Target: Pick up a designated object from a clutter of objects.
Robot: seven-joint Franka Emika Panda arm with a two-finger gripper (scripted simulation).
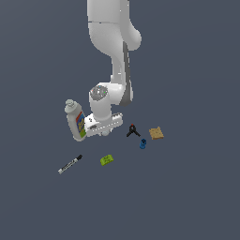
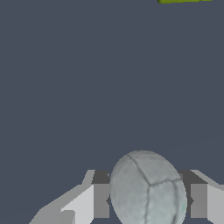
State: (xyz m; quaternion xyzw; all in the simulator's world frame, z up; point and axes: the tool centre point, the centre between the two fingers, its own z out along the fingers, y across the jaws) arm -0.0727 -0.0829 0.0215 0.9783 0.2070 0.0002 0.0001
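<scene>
The designated object, a small pale grey-white ball [image 2: 148,192] with seamed panels, sits between my two fingers in the wrist view. The dark pads [image 2: 101,199] press against its sides, so my gripper [image 2: 148,181] is shut on it. In the exterior view the gripper [image 1: 105,132] hangs low over the floor beside the bottle, and the hand hides nearly all of the ball there. I cannot tell whether the ball is off the floor.
The clutter of objects lies around the hand. A white bottle [image 1: 75,121] stands close on the exterior view's left. In front lie a marker [image 1: 70,164] and a lime-green block [image 1: 107,160]. A black clamp [image 1: 132,131], blue piece [image 1: 143,143] and tan square [image 1: 156,133] lie to the right.
</scene>
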